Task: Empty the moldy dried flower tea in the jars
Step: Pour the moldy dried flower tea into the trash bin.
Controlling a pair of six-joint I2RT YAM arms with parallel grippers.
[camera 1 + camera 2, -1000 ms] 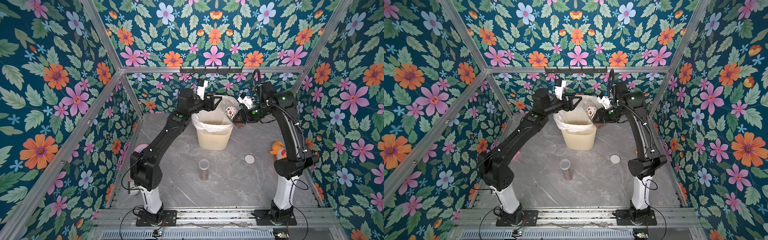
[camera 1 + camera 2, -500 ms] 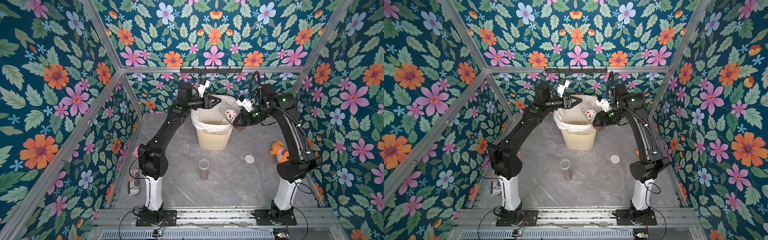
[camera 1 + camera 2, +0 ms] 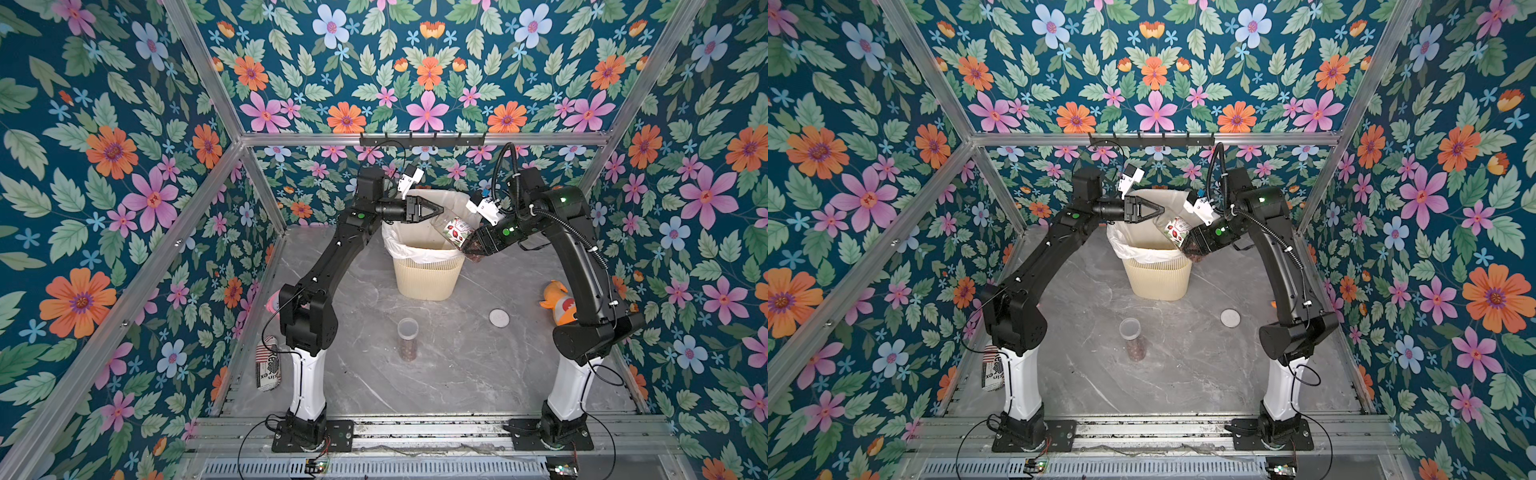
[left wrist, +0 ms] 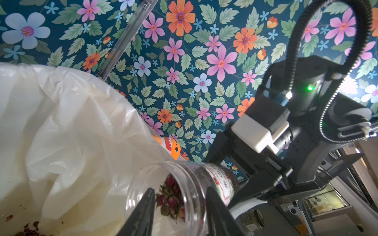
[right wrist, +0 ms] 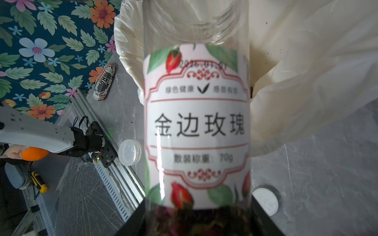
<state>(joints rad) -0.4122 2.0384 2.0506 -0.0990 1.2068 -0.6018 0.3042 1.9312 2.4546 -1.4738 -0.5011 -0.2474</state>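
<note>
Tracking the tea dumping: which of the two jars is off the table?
The wide labelled jar, tilted over the bin in the right gripper; the narrow jar stands upright on the table.

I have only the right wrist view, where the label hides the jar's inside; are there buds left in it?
Observer: Yes. The left wrist view looks into the jar, and buds lie just behind its mouth.
Operator: Thank you. Where is the left hand?
Observer: The left hand is right at the jar's mouth, jaws apart, above the bin.
Operator: And what is in the narrow jar? I see only its top.
Observer: In both top views the narrow jar stands upright in front of the bin, with reddish-brown tea in its lower part.
</note>
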